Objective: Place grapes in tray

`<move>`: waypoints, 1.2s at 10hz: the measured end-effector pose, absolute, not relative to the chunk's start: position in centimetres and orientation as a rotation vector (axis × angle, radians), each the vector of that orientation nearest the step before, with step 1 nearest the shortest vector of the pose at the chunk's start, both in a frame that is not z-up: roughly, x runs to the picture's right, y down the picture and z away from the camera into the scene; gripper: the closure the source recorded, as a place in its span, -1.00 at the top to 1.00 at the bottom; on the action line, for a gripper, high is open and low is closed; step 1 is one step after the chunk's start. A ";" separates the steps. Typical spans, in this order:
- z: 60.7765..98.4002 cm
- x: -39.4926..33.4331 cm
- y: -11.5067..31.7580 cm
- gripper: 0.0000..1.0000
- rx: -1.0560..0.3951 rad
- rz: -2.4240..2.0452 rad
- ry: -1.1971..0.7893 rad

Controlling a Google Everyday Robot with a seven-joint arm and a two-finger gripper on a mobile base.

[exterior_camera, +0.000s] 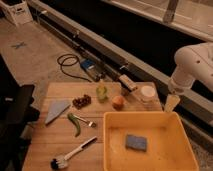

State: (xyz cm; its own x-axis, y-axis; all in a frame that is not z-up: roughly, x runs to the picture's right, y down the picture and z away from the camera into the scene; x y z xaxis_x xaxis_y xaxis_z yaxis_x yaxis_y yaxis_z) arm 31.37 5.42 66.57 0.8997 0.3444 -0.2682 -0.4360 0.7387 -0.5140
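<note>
Gripper (171,102), a pale claw on the white, rounded robot arm (196,62), hangs at the right of the frame, above and just beyond the upper right corner of the tray; whether it is wide or narrow cannot be told, and it holds nothing visible.

Pale wooden plank tabletop (55,137): fills the lower left and centre, grain running lengthwise.

Large, shallow, rectangular yellow plastic tray (167,145): lower right, smooth, with a raised rim; a flat blue-grey rectangular sponge (135,142) lies inside it.

White-handled dish brush (72,153): lies diagonally at lower left.

Grey triangular flat piece (56,110): left of centre.

Curved green chili pepper (75,123): below the grapes, beside a small metal fork (88,121).

Small bunch of dark reddish-purple grapes (81,101): clustered round berries, glossy and bumpy, resting on the wood left of centre, outside the tray and well apart from the gripper.

Pale green upright object (101,91): just right of the grapes.

White round cup (147,92): near the tabletop's upper right edge.

Round orange-pink fruit (118,102): just above the tray's upper left corner.
</note>
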 end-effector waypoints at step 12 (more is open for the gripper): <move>64.7 17.7 2.2 0.60 -0.507 -0.087 0.122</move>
